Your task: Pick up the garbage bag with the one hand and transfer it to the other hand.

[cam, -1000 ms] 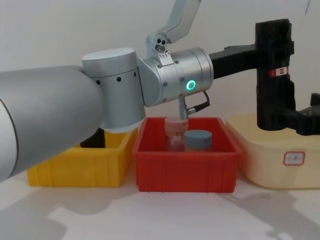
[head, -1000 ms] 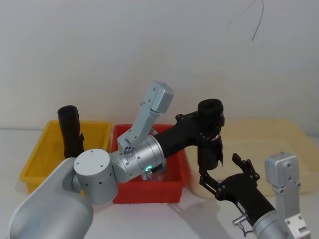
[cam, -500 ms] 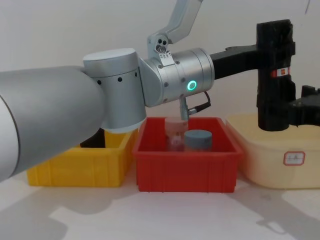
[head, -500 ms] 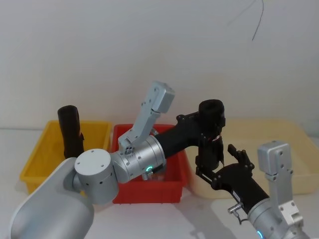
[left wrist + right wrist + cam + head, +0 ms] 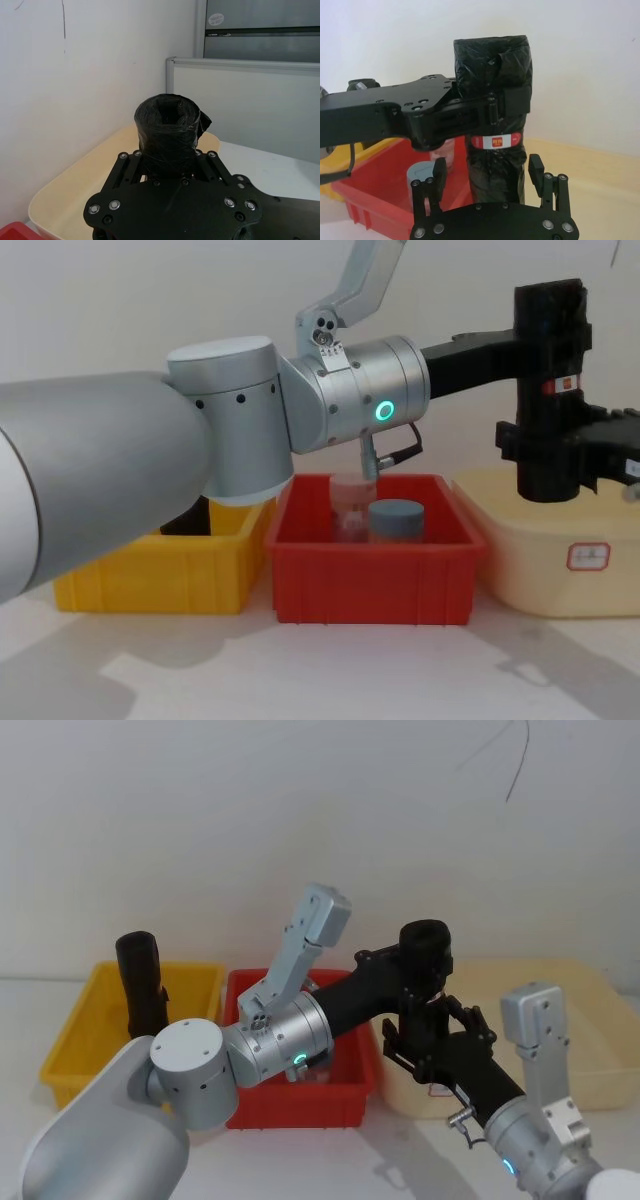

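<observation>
Bag [image 5: 547,330]: black roll of plastic, upright, held clear of the desk [image 5: 300,670]; it hangs over the left end of the cream bin [image 5: 540,570], just beside the red bin [image 5: 370,585]; its top rises well above the bin walls; a small red label [image 5: 496,141] sits around its middle, facing the robot.

Left gripper [image 5: 492,110]: reaches across from the left to above the left end of the cream bin; fingers [image 5: 516,102] closed on the bag's upper part, just above the label; the roll's top end stands up past the gripper body in the left wrist view [image 5: 167,125].

Right gripper [image 5: 487,175]: raised from the right, level with the bag's lower part, below the label; fingers [image 5: 439,175] spread wide, one on each side of the roll, with a gap showing on both sides, so not touching it; in the chest view the same fingers [image 5: 506,440] bracket the roll under the left gripper.

Red bin: middle of the row; holds a clear jar [image 5: 350,508] and a second jar with a grey-blue lid [image 5: 396,515], side by side.

Yellow bin [image 5: 150,585]: left of the row; a second black roll [image 5: 140,982] stands upright in it, taller than its wall.

Cream bin: right of the row, a small label on its front wall.
</observation>
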Controlling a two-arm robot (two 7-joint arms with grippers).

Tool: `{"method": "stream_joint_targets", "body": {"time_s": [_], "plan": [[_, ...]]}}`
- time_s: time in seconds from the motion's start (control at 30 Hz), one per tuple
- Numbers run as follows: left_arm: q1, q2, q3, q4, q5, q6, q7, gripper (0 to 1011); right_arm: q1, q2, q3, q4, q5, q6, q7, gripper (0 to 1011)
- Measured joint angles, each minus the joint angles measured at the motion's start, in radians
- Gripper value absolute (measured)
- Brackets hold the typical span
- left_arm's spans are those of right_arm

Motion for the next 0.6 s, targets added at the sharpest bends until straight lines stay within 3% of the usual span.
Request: {"method": "stream_joint_targets", "body": {"time_s": [0.33, 0.6], "plan": [[0.0, 0.0, 0.0, 0.001, 0.0, 0.0, 0.0, 355, 0.043, -0.022, -0.003, 0.042, -0.007, 0.043, 0.004, 997], [0.0, 0.0, 0.0, 0.001, 0.0, 0.0, 0.0, 355, 0.075, -0.043, -0.002, 0.071, -0.012, 0.097, -0.004, 823]]}}
